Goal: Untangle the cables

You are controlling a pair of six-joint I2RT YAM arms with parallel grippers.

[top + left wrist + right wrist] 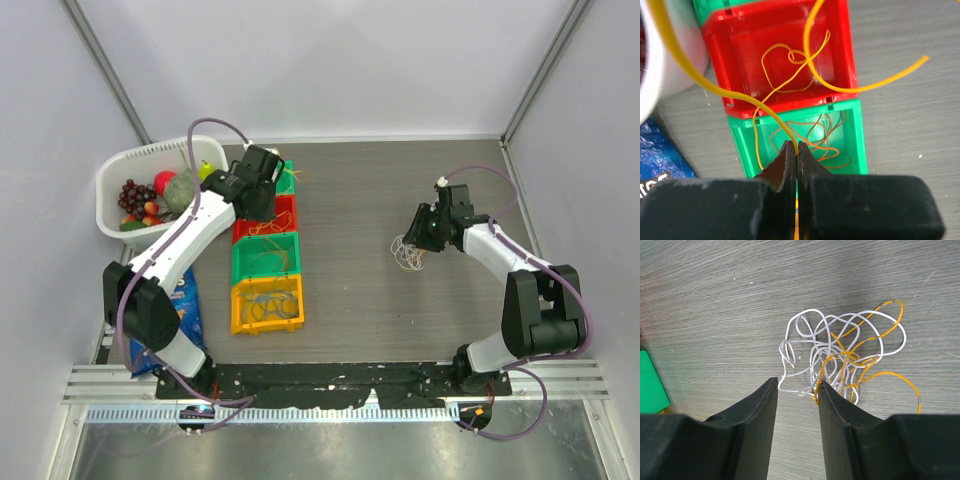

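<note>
**Left gripper pinches a yellow strand over the bins; right gripper is spread at the knot**

The left gripper (796, 150) is nearest the wrist lens. Its jaws are pressed together on a yellow cable (715, 90), which climbs away toward 11 o'clock. A second yellow loop hangs at 1 o'clock; whether it is the same strand cannot be told. Below the fingertips sit a red bin (846, 45) and a green bin (860, 145), each holding thin orange wire.

From above, the left arm rises from its base at 7 o'clock. It leans toward 11 o'clock, with its wrist over the row of bins at the table's (400, 320) 9 o'clock side. A white basket (115, 185) of toy fruit stands at 10 o'clock.

The right arm folds at its elbow near 4 o'clock, and its forearm reaches back toward 10 o'clock. The right gripper (797, 385) has its jaws spread and holds nothing. The tangle of white and orange cables (840, 355) lies on the table just past the fingertips, right of centre. One finger is at its near edge, but contact cannot be told.
</note>
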